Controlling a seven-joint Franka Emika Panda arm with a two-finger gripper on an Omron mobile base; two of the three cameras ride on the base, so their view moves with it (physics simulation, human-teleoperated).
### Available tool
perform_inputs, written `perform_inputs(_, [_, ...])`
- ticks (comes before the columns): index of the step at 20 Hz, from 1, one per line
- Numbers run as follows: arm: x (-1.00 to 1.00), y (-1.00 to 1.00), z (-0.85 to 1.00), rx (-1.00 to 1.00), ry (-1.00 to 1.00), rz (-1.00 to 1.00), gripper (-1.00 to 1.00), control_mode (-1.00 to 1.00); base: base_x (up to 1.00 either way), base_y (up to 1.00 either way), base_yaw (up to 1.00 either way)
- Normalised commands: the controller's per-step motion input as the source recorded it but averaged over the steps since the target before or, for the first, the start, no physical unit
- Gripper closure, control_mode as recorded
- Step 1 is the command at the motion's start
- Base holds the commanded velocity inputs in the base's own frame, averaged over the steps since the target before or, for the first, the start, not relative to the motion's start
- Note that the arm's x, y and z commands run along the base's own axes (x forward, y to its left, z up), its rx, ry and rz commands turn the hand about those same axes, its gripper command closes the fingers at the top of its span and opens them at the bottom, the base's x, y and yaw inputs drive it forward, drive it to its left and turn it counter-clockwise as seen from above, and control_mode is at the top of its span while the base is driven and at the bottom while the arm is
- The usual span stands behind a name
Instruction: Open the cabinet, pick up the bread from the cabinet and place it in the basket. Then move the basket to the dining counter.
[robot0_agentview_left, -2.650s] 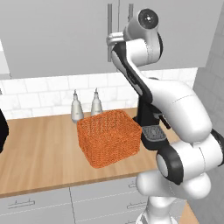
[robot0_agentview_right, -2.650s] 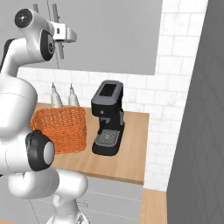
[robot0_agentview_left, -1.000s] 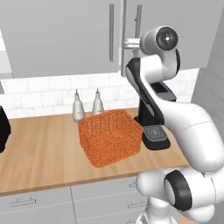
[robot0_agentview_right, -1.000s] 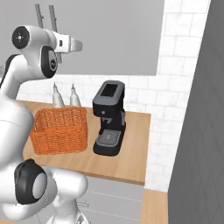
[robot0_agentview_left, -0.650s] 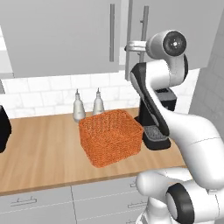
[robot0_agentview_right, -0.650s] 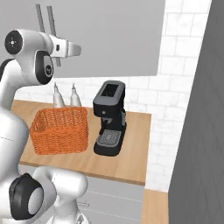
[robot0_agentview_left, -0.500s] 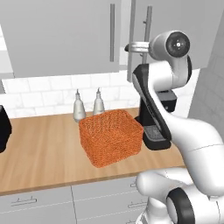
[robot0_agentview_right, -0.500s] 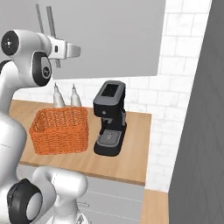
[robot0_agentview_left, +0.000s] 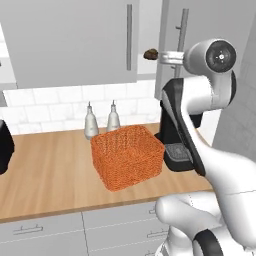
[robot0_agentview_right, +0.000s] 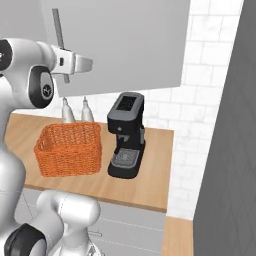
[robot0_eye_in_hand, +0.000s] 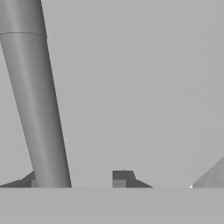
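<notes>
The light grey cabinet (robot0_agentview_left: 70, 45) has its right door (robot0_agentview_left: 220, 20) swung partly open. The small dark brown bread (robot0_agentview_left: 150, 54) shows in the gap on the shelf inside. My gripper (robot0_agentview_left: 164, 57) is at the right door's vertical bar handle (robot0_agentview_left: 182, 30), just right of the bread. In the hand view the handle (robot0_eye_in_hand: 37, 96) stands between the fingers of my gripper (robot0_eye_in_hand: 76, 180), against the left one and clear of the right fingertip (robot0_eye_in_hand: 121, 178), so it is open. The orange basket (robot0_agentview_left: 127, 156) sits on the worktop below. The dining counter is out of view.
A black coffee machine (robot0_agentview_right: 127, 135) stands right of the basket (robot0_agentview_right: 67, 148), close to my arm. Two small bottles (robot0_agentview_left: 90, 122) stand behind the basket by the white tiled wall. The wooden worktop (robot0_agentview_left: 45, 165) stretches left; grey drawers (robot0_agentview_left: 40, 235) run under it.
The right cabinet door has swung further open with my gripper at its handle. The gap between the doors has widened and the bread now shows inside.
</notes>
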Motion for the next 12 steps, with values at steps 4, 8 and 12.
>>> perform_inputs(4, [-0.43, -1.0, -0.14, 0.0, 0.0, -0.04, 1.0, -1.0, 0.0, 0.0, 0.0])
perform_inputs(8, [-0.54, -1.0, -0.21, 0.0, 0.02, -0.04, 1.0, -1.0, 0.0, 0.0, 0.0])
perform_inputs(12, [-0.54, -1.0, -0.25, 0.0, 0.0, -0.03, 1.0, -1.0, 0.0, 0.0, 0.0])
